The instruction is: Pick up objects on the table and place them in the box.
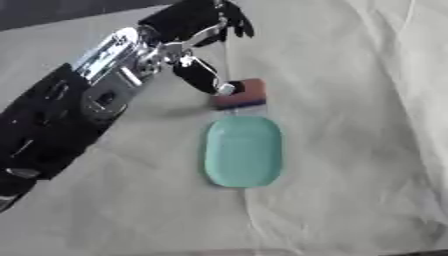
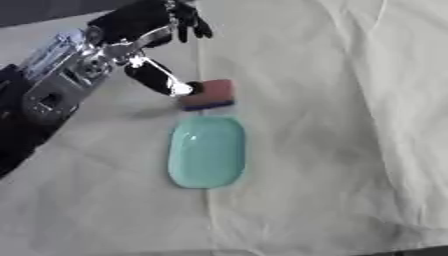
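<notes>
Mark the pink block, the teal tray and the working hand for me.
pink block (image 1: 248,91), left eye view, its top face
teal tray (image 1: 243,151), left eye view, middle of its floor
left hand (image 1: 199,75), left eye view, thumb beside the block

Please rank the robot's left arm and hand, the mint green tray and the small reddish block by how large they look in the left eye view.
1. Left arm with left hand: largest, though nearness to the camera inflates it.
2. Mint green tray.
3. Reddish block: smallest, at the thumb tip.
</notes>
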Robot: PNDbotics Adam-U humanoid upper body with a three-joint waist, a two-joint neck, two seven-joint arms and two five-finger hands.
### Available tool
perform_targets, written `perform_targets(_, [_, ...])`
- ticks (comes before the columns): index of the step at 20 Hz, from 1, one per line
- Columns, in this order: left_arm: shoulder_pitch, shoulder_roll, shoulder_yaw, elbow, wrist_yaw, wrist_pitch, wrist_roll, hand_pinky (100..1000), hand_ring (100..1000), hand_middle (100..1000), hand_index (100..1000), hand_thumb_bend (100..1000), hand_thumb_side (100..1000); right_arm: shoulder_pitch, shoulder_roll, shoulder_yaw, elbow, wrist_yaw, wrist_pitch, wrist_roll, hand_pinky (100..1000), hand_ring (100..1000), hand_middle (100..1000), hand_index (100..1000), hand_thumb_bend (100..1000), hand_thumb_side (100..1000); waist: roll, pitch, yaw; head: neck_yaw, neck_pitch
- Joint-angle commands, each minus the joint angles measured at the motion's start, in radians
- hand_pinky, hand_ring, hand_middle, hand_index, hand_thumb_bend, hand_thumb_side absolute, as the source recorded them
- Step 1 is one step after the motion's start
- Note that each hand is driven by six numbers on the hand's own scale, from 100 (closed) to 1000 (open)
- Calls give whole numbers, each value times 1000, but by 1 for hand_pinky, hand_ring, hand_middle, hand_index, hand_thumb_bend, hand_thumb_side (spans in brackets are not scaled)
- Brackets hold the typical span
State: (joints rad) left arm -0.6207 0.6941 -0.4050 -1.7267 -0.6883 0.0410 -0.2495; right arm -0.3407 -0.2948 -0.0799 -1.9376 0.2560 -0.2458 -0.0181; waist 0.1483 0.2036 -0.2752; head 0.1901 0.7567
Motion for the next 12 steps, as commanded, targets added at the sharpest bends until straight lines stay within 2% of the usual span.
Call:
perform_targets(1, [-1, 11, 4, 10, -15, -6, 2, 426, 578, 622, 784, 472, 338, -20, -1, 0, -15, -2, -2, 2, 395, 606, 857, 858, 100, 476, -7, -12, -5, 6, 1])
perform_targets(12, [27, 9, -2, 55, -21, -16, 21, 425, 574, 619, 782, 435, 366, -27, 6, 3, -19, -4, -2, 7, 396, 606, 857, 856, 100, 477, -5, -10, -22, 3, -2])
